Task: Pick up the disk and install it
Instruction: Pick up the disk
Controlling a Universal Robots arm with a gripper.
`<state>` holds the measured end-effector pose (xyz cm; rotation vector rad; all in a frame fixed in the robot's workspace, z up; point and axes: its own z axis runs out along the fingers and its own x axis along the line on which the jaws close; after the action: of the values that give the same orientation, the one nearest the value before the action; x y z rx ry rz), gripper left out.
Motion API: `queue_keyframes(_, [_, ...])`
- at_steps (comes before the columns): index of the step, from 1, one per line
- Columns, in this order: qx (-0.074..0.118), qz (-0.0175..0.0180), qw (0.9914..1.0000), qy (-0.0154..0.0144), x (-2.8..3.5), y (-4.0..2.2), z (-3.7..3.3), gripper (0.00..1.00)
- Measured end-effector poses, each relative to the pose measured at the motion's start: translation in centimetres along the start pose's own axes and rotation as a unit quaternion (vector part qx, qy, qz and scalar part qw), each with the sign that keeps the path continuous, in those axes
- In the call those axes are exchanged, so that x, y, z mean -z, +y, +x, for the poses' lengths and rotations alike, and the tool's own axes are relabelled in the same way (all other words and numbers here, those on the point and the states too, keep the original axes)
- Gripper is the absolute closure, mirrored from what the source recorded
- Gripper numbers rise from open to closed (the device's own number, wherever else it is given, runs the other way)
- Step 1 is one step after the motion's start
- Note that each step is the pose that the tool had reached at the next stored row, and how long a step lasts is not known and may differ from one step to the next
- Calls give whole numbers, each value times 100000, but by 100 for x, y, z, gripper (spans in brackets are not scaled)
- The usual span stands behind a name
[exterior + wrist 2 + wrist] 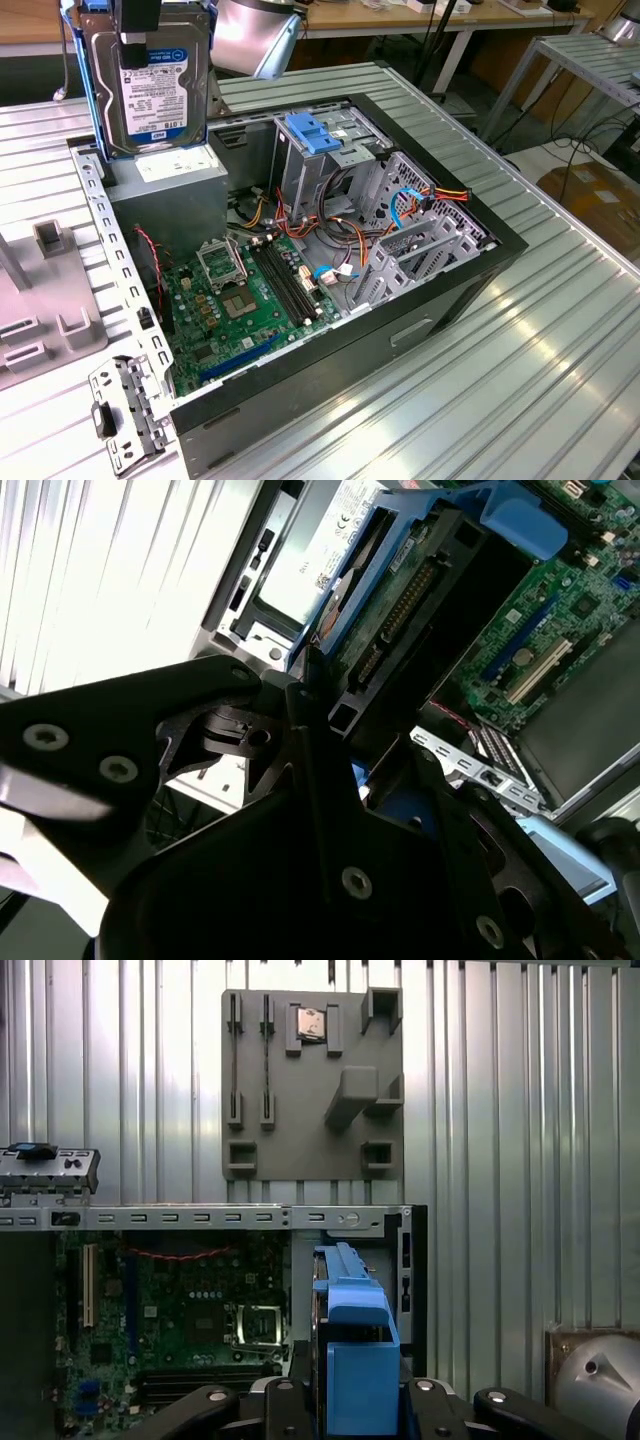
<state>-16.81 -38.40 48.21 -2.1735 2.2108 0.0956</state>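
Note:
The disk [150, 90] hangs upright at the exterior view's upper left, its white and blue label facing the camera and a blue carrier along its edges. My gripper [135, 45] is shut on its upper part, holding it just above the grey power-supply box [170, 190] in the open computer case [480, 250]. In the first wrist view the disk's blue carrier [355, 1360] sits between the black fingers [285, 1400]. The second wrist view shows the disk's green circuit-board side [400, 590] past my gripper [305, 705].
Inside the case lie the green motherboard [250, 290], bundles of cables and a metal drive cage with a blue latch [315, 135]. A grey fixture plate [310, 1080] rests on the ribbed metal table beside the case. A loose metal bracket [125, 410] lies near the case corner.

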Motion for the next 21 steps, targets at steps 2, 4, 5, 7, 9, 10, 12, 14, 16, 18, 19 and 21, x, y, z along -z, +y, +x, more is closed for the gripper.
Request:
queue_keyframes(2, [0,-5,100000,5,0,-12,3,63])
queue_keyframes(4, [0,-2,100000,2,0,-22,7,63])
queue_keyframes(5, [1,-4,100000,4,0,-33,9,63])
queue_keyframes(7, [0,-3,100000,6,0,-50,11,63])
queue_keyframes(9, [2,-7,100000,8,0,-66,13,63])
queue_keyframes(10, [1,-6,100000,6,-1,-74,14,63])
queue_keyframes(12, [-1,-9,100000,7,-1,-95,16,63])
queue_keyframes(14, [-1,-9,100000,5,-1,-116,18,63])
queue_keyframes(16, [-1,-10,100000,4,-1,-144,21,63])
queue_keyframes(18, [1,-10,100000,2,-1,-171,23,63])
queue_keyframes(19, [1,-8,100000,3,-1,-179,24,63])
queue_keyframes(21, [-1,-10,100000,4,-1,-190,25,63])
